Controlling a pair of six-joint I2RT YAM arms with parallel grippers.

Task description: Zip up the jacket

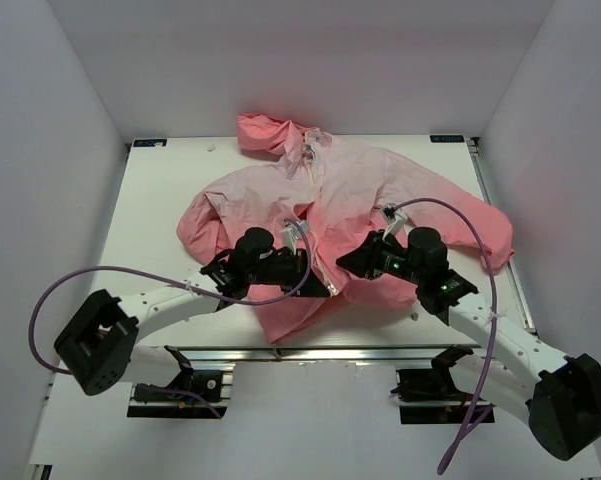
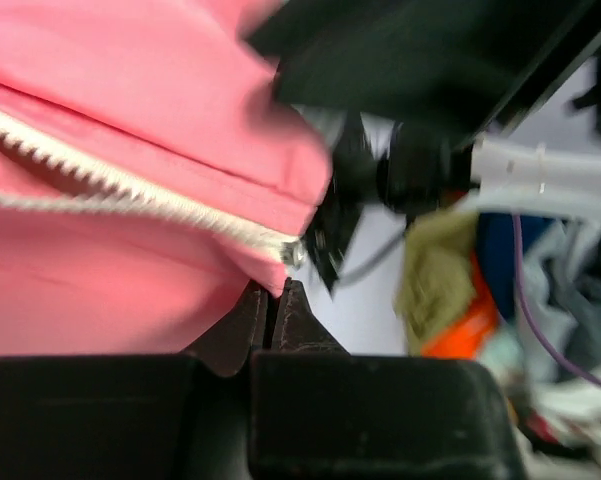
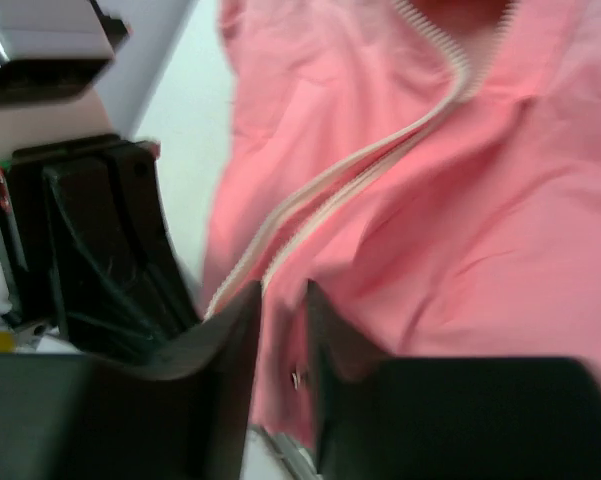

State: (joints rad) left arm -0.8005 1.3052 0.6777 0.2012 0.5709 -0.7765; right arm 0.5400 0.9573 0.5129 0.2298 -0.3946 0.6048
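Observation:
The pink jacket (image 1: 360, 190) lies spread on the white table (image 1: 160, 200), hood at the far side. Its whitish zipper (image 2: 130, 185) runs down the front (image 3: 380, 150). My left gripper (image 1: 315, 272) is at the bottom hem, and in the left wrist view it (image 2: 276, 298) is shut on the hem corner just below the zipper's end. My right gripper (image 1: 352, 262) is close beside it. In the right wrist view it (image 3: 283, 312) has its jaws a narrow gap apart, pink fabric fills the gap, and a small metal piece (image 3: 298, 378) shows between them. Both wrist views are blurred.
The right arm's black body (image 2: 430, 60) fills the upper right of the left wrist view, very close. White walls (image 1: 50, 120) enclose the table on three sides. A purple cable (image 1: 100, 280) loops left of the left arm, another (image 1: 485, 330) over the right arm.

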